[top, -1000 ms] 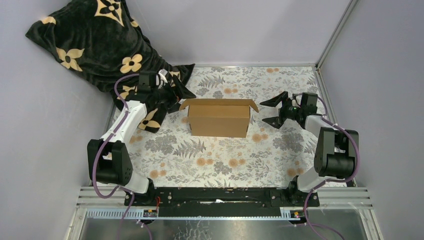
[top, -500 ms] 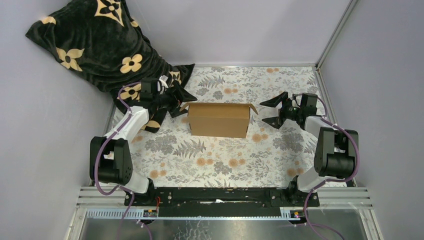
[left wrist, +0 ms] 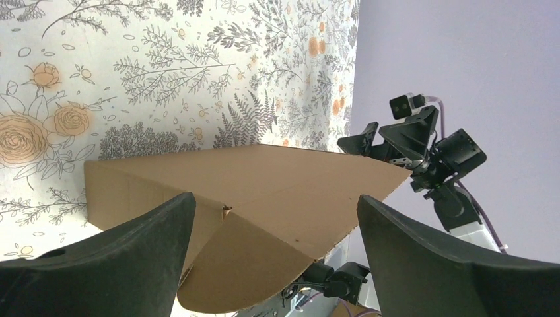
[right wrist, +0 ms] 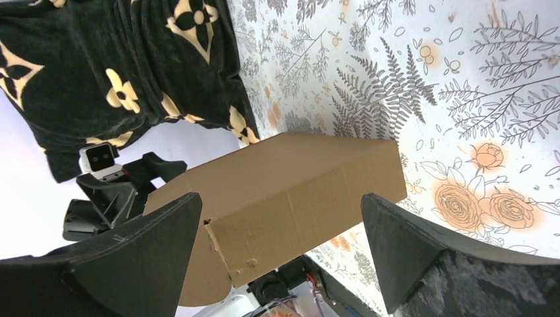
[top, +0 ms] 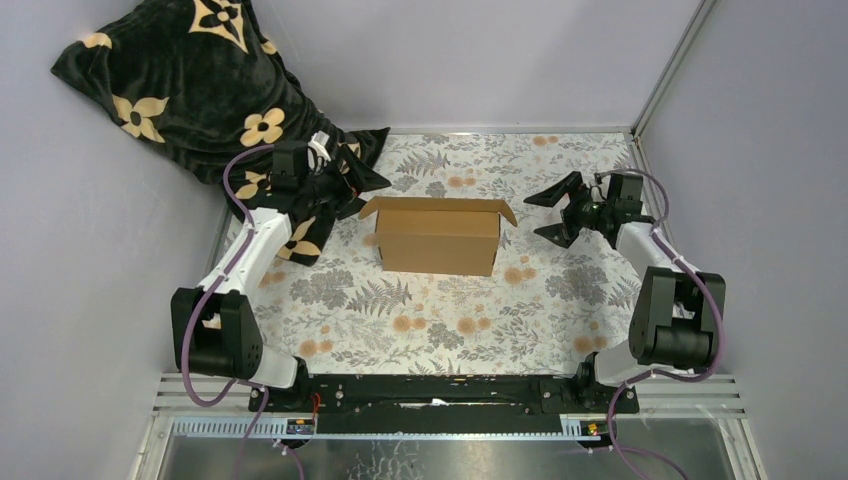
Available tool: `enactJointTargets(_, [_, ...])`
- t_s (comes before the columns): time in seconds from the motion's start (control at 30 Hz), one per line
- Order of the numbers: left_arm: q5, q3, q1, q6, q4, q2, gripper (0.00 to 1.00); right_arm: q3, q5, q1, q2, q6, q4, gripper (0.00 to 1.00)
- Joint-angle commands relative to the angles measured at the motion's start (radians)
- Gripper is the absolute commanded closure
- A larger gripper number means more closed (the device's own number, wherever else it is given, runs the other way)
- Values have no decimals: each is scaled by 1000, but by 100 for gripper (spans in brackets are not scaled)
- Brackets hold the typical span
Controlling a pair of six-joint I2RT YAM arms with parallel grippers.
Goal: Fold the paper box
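Note:
The paper box [top: 440, 235] is plain brown cardboard. It stands in the middle of the floral table with its top open and small end flaps sticking out left and right. My left gripper [top: 362, 192] is open just left of the box's left flap, not touching it. My right gripper [top: 535, 217] is open a little right of the right flap. The left wrist view shows the box [left wrist: 264, 191] lying between and beyond my open left gripper [left wrist: 274, 198]. The right wrist view shows the box [right wrist: 297, 185] beyond my open right gripper [right wrist: 280, 198].
A black cushion with tan flowers [top: 190, 90] leans in the back left corner, right behind the left arm. Grey walls close the left, back and right sides. The floral cloth [top: 440, 320] covers the table in front of the box.
My left gripper has barely moved, and the box's left flap still sticks out. My right gripper has moved slightly toward the back. Both stay open.

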Motion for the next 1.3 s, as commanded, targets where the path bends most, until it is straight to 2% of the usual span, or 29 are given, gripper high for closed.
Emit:
enactJointTargets(0.0, [-10,17,8,39,-4,-20,1,58,68,-4,-73,-82,-79,0])
enactJointTargets(0.13, [-15,20,8,51,0,-26,1,79,100,-4,-101,-123,-113,1])
enactJointTargets(0.37, [-129,80,9,141,-106,-81,1,126,239,-4,-204,-271,-166,0])
enactJointTargets(0.47, [-150,83,12,138,-78,-139,1,91,299,-4,-302,-305,-105,0])
enactJointTargets(0.6, [-180,135,15,172,-123,-175,1,44,351,-3,-423,-372,-44,0])
enactJointTargets(0.67, [-183,111,13,177,-86,-224,1,5,354,6,-479,-384,11,0])
enactJointTargets(0.77, [-174,60,11,197,-29,-287,1,-17,375,67,-526,-451,56,0])
enactJointTargets(0.9, [-200,62,-33,308,-89,-303,1,27,456,243,-499,-640,-60,0])
enactJointTargets(1.0, [-270,64,-119,391,-125,-329,1,33,500,326,-514,-734,-102,0])
enactJointTargets(1.1, [-398,39,-226,456,-110,-384,1,32,536,367,-560,-753,-101,0])
enactJointTargets(1.13, [-424,27,-246,471,-104,-397,1,37,548,375,-570,-758,-106,2])
enactJointTargets(1.27, [-466,-5,-256,522,-96,-433,1,74,583,405,-581,-794,-150,25])
